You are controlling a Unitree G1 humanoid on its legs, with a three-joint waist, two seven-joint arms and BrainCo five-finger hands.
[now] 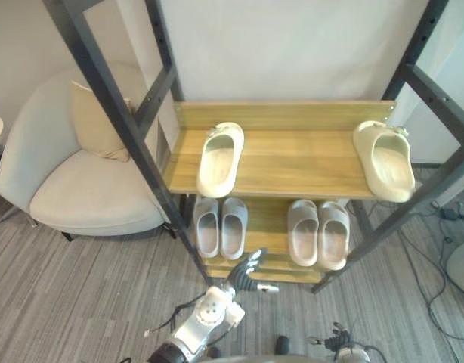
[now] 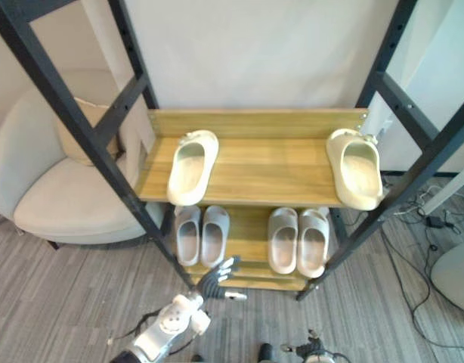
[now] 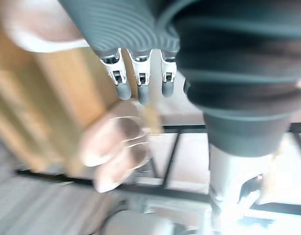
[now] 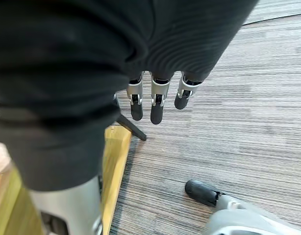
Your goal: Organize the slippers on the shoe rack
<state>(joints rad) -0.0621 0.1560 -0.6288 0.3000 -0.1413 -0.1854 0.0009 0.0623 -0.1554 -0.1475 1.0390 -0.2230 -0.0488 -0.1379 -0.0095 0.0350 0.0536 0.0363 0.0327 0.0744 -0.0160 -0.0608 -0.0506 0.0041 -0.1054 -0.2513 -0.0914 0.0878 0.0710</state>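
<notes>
Two cream slippers lie far apart on the rack's upper wooden shelf (image 1: 292, 162): one at the left (image 1: 221, 159), one at the right end (image 1: 385, 159). On the lower shelf (image 1: 266, 219) rest two pairs of grey slippers, a left pair (image 1: 220, 225) and a right pair (image 1: 318, 231). My left hand (image 1: 245, 272) hovers just before the lower shelf's front edge, fingers (image 3: 140, 83) straight and spread, holding nothing. My right hand (image 1: 336, 338) hangs low over the carpet, its fingers (image 4: 158, 100) relaxed and empty.
The rack's black metal posts (image 1: 119, 113) slant up on both sides of the shelves. A beige armchair (image 1: 81, 181) with a cushion stands to the left. Cables (image 1: 436, 227) and a round white base (image 1: 462, 265) lie on the grey carpet to the right.
</notes>
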